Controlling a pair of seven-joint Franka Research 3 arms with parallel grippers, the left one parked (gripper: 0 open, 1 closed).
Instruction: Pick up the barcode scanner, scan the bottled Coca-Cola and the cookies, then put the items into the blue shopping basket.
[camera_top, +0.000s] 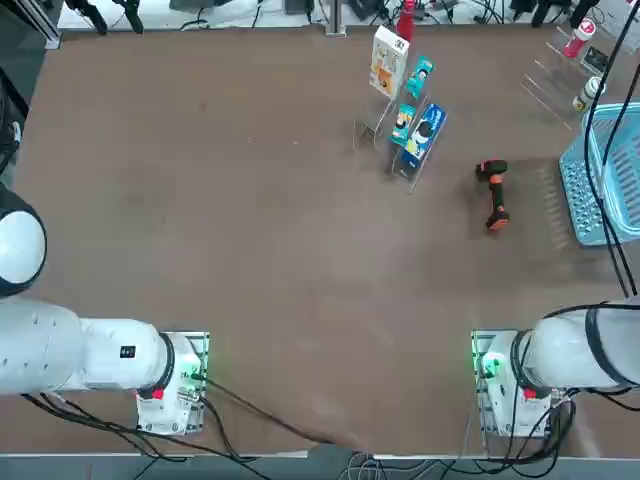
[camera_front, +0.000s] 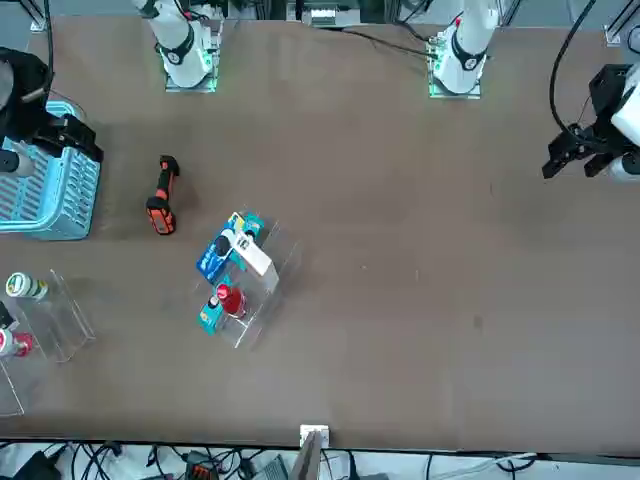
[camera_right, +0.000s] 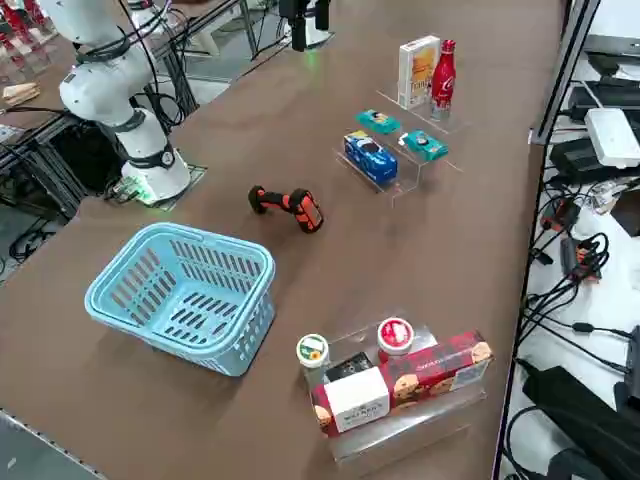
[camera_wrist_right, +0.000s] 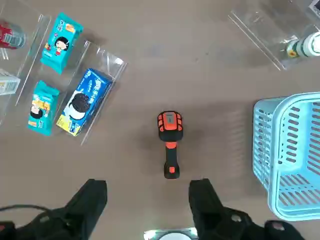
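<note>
Two black fingers (camera_wrist_right: 92, 197) of the right gripper (camera_wrist_right: 146, 197) stood wide apart, empty, hanging above the barcode scanner (camera_wrist_right: 170, 140), which lay alone on the brown table (camera_top: 220, 230). Beside it sat the blue shopping basket (camera_right: 185, 290). On clear stands farther off stood the cookies (camera_right: 418, 70) with the bottled Coca-Cola (camera_right: 443, 78) right beside them.
</note>
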